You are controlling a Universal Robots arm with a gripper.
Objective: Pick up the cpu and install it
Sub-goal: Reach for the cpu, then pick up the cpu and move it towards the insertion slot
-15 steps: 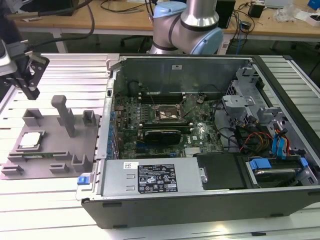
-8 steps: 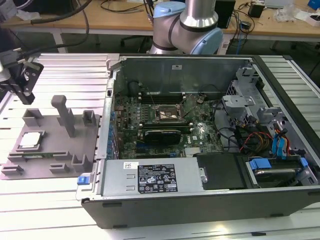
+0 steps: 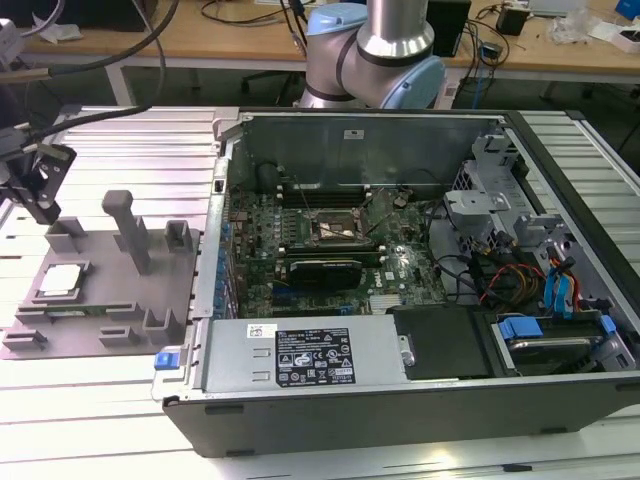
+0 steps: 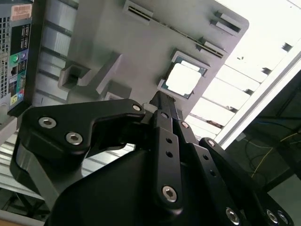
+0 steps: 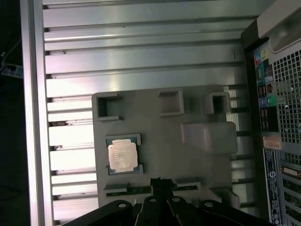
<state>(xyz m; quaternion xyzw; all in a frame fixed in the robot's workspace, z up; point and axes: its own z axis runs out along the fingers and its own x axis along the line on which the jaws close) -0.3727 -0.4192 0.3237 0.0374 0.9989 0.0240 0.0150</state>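
Gripper (image 3: 42, 210), tips pressed together and holding nothing, hangs over the grey fixture plate (image 3: 110, 295) at 9 o'clock from the open computer case (image 3: 400, 415) in the exterior view, cpu (image 3: 60, 279) lying flat in a plate recess at 5 o'clock from the gripper, apart from it

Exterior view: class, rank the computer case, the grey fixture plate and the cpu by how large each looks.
1. computer case
2. grey fixture plate
3. cpu, lying on that plate
The gaps are plain, so no ties.

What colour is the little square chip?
The cpu is silvery white, clearest in the first wrist view.
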